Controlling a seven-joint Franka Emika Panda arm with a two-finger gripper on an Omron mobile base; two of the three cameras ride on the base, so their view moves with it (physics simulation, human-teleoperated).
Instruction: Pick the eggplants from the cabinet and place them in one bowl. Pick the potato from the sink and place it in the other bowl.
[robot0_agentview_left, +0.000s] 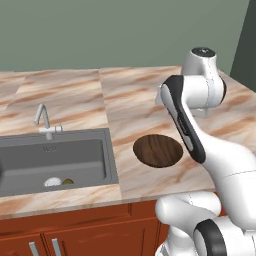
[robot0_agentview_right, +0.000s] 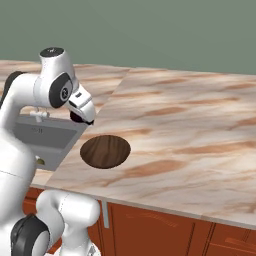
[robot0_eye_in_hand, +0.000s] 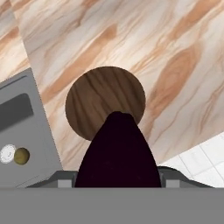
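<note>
Eggplant (robot0_eye_in_hand: 118, 153), dark purple-black, sits clamped in the gripper (robot0_eye_in_hand: 118, 181) at the near edge of the hand view, its tapered end reaching over the rim of the wide dark wooden bowl (robot0_eye_in_hand: 105, 100) below. That bowl lies on the marble counter (robot0_agentview_left: 135, 100), just beside the sink (robot0_agentview_left: 50, 160), its inside bare. In the right base view the gripper's dark tip (robot0_agentview_right: 82, 117) hangs above the bowl's far-left edge. Farther off, in the grey basin, the olive-brown potato (robot0_agentview_left: 67, 182) lies touching a small white round object (robot0_agentview_left: 52, 182) near the front wall. The silver faucet (robot0_agentview_left: 44, 120) stands behind the basin.
</note>
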